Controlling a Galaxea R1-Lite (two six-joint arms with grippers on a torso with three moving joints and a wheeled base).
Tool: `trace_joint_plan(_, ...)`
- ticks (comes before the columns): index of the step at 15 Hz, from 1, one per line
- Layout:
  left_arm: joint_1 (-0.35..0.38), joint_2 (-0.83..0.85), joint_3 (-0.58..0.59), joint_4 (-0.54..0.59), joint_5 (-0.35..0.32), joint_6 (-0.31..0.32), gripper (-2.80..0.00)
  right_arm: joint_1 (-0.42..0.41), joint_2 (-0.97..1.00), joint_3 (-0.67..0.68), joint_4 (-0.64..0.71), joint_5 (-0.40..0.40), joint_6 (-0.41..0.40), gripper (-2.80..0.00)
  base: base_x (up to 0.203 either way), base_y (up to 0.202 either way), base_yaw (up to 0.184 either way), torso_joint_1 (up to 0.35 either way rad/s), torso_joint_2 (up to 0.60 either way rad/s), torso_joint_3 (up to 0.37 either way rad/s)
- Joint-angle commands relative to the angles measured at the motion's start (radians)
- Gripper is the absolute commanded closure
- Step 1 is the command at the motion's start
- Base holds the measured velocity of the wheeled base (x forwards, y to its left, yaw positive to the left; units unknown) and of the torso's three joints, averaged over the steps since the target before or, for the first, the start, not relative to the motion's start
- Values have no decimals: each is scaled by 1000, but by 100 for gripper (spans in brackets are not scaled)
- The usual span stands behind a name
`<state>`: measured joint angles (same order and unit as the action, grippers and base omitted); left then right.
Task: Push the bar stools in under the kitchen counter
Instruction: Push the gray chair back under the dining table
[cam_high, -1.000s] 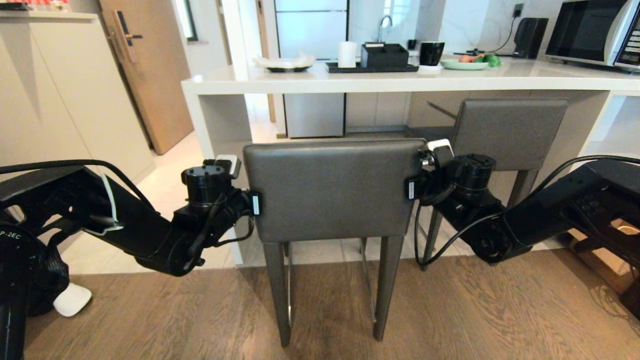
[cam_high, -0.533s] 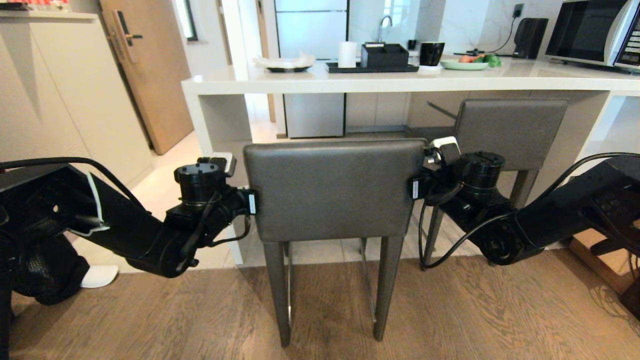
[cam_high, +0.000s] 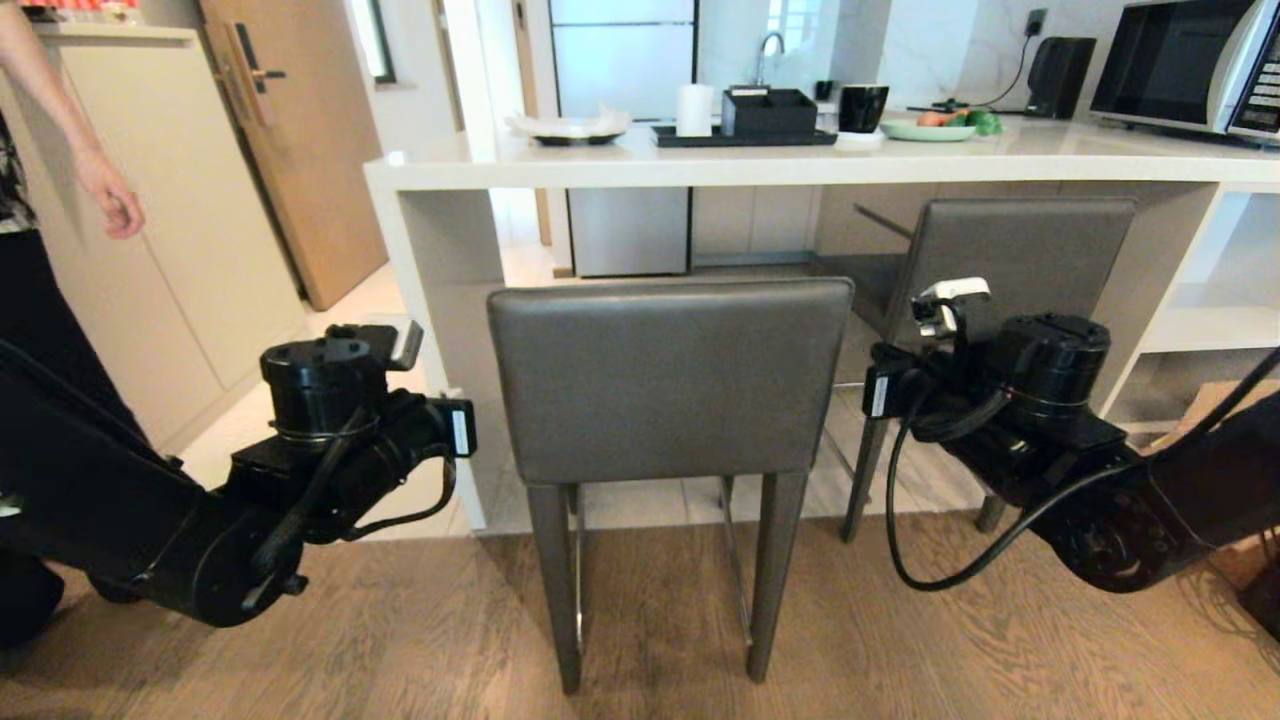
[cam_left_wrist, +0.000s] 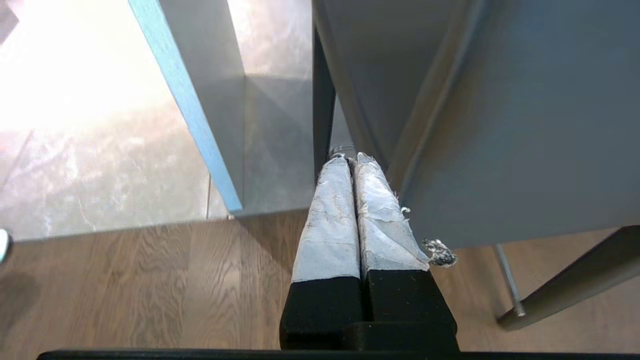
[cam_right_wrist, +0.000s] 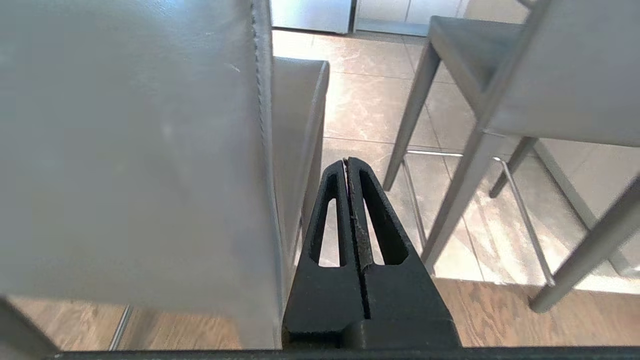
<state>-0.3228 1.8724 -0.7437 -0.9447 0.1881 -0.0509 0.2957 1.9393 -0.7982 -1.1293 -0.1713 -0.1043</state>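
Note:
The near bar stool (cam_high: 668, 380) stands at the left end of the kitchen counter (cam_high: 800, 165), its dark grey backrest out in front of the white slab's edge. A second bar stool (cam_high: 1020, 250) stands further in on the right, its backrest below the slab. My left gripper (cam_high: 462, 428) is shut and empty, a small gap off the near backrest's left side. In the left wrist view its taped fingers (cam_left_wrist: 350, 159) point past the backrest (cam_left_wrist: 500, 125). My right gripper (cam_high: 877, 395) is shut and empty, just off the right side; the right wrist view shows it (cam_right_wrist: 346, 162) beside the backrest (cam_right_wrist: 130, 150).
A person stands at the far left with a hand (cam_high: 115, 200) hanging down. The counter's side panel (cam_left_wrist: 210, 100) stands close to my left gripper. A microwave (cam_high: 1190, 65), a tray, a cup and plates sit on the counter. Wooden floor lies in front of the stools.
Both grippers have come off the near stool's backrest sides, moving outward and back towards me. The stool has stayed in place. A person's arm has come into view at the left.

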Motion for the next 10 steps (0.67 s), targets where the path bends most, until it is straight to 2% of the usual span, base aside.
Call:
trace_joint_plan(1, -7, -92, 39, -5, 3, -1, 0, 0, -101, 77, -10, -4, 0, 0, 0, 0, 0, 0, 0, 0)
trace_joint_plan(3, -11, -131, 75, -5, 4, 0, 0, 0, -148, 134, -10, -4, 0, 0, 64, 0, 1, -6, -3, 2)
trace_joint_plan(10, -10, -159, 87, -5, 4, 0, 0, -1, -184, 169, -29, -5, -2, 0, 191, 0, 1, 3, 0, 4)
